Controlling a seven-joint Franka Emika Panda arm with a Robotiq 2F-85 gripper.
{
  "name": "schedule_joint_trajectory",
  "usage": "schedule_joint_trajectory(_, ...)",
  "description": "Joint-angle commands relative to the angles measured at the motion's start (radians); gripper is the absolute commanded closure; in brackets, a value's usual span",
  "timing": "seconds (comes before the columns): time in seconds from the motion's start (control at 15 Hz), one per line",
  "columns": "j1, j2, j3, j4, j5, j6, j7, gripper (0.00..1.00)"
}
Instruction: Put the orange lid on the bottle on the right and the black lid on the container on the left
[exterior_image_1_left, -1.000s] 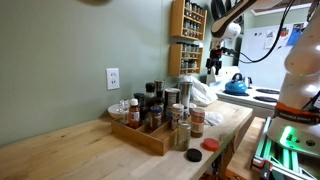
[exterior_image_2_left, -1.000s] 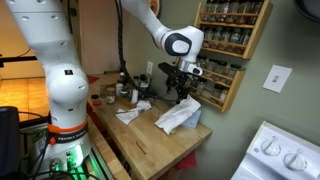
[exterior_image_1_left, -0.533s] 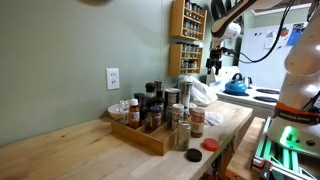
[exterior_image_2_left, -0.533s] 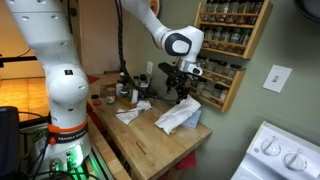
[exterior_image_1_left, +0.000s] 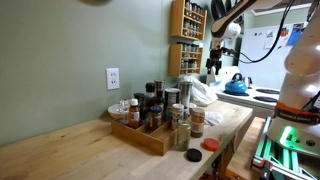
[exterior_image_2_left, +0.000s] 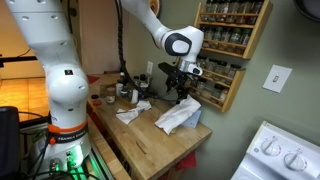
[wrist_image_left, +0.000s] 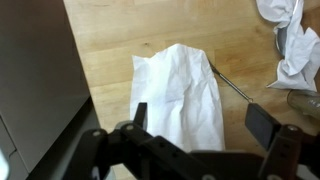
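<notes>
Running along the green wall, the wooden bench (exterior_image_1_left: 50, 150) has bare boards at one end and a crowded far end. The pincer (exterior_image_2_left: 180, 90) hangs above a crumpled white cloth (wrist_image_left: 180, 90), and the wrist view shows its fingers spread wide. The exterior views alone show the round orange lid (exterior_image_1_left: 210, 144) and black lid (exterior_image_1_left: 195, 155). Both lie flat near the bench's front edge, just beside a tray (exterior_image_1_left: 145, 140) of spice bottles.

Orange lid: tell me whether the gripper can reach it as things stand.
Probably yes: the orange lid lies uncovered near the counter edge, and the open gripper hangs free above a white cloth.
</notes>
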Motion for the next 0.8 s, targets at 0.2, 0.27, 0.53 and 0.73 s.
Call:
schedule_joint_trajectory(0.2,-0.018,0.001,0.017,0.001,0.006,-0.002,-0.004,0.00)
schedule_joint_trajectory(0.27,-0.018,0.001,0.017,0.001,0.006,-0.002,-0.004,0.00)
schedule_joint_trajectory(0.53,-0.018,0.001,0.017,0.001,0.006,-0.002,-0.004,0.00)
schedule_joint_trajectory(0.73,-0.010,0.006,0.027,0.008,0.011,-0.002,-0.029,0.00)
